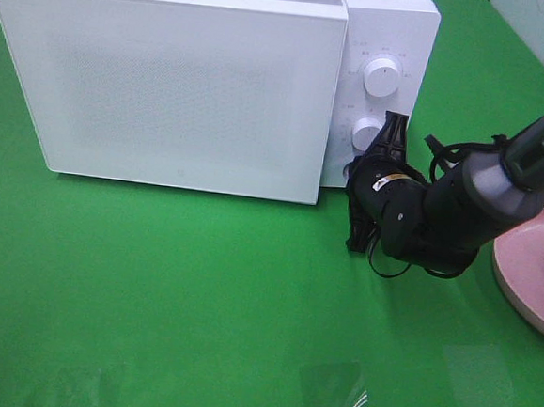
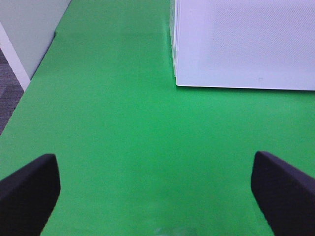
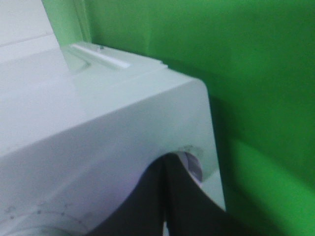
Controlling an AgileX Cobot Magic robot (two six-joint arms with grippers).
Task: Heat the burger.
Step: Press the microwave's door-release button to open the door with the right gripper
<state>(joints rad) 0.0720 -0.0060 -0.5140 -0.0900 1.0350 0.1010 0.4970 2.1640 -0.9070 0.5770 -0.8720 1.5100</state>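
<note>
Two grippers differ: your right gripper point(image 3: 165, 164), jaws pressed together, touches the lowest button point(image 3: 196, 164) on the microwave point(image 1: 187, 84), right of centre in the high view. Your left gripper point(image 2: 156, 189) is spread, empty. No burger shows anywhere. The tips could slide off that rounded button, shoving the microwave.

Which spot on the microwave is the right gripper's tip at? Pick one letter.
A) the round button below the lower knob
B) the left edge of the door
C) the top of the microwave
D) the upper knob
A: in the right wrist view, the tip of the shut right gripper meets the round button at the lower corner of the microwave's control panel.
</note>
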